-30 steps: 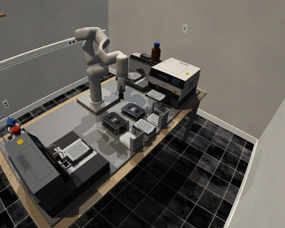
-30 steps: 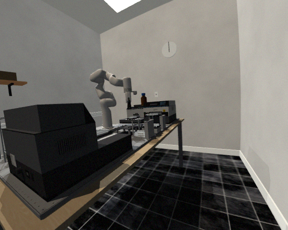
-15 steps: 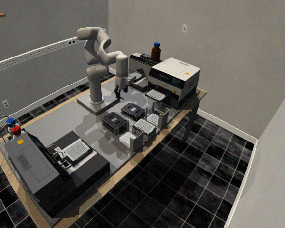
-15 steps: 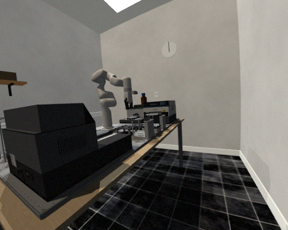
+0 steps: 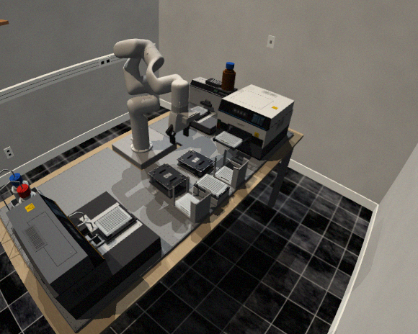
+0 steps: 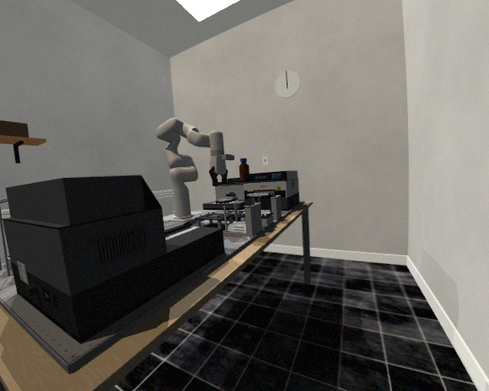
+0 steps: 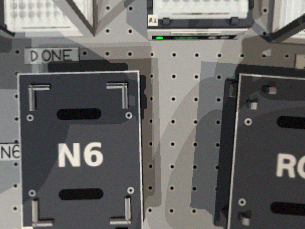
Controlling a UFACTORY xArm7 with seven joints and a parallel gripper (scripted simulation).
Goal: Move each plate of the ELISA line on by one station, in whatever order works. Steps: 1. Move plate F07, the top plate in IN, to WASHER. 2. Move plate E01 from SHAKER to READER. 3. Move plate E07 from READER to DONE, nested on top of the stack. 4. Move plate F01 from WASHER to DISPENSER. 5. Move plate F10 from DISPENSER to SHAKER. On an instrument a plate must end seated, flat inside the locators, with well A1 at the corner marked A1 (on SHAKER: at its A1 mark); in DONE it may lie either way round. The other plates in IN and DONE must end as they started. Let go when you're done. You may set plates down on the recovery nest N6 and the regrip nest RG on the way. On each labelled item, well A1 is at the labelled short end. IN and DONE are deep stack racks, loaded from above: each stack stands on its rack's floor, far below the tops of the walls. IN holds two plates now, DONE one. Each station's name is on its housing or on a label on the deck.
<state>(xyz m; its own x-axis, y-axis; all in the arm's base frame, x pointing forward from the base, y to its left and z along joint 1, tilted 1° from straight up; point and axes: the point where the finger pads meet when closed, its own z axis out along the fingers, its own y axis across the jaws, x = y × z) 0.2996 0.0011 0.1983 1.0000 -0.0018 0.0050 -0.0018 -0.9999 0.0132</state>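
My gripper is open and empty. It hangs high above the deck between nest N6 and nest RG; its fingers are out of the wrist view. White plates sit on the SHAKER, the READER tray, the WASHER and the DISPENSER. The IN rack holds a stack. The DONE rack holds a plate. Both nests are bare.
The white reader housing and a brown bottle stand at the back right. The big grey washer housing fills the front left. The arm's base stands behind the nests.
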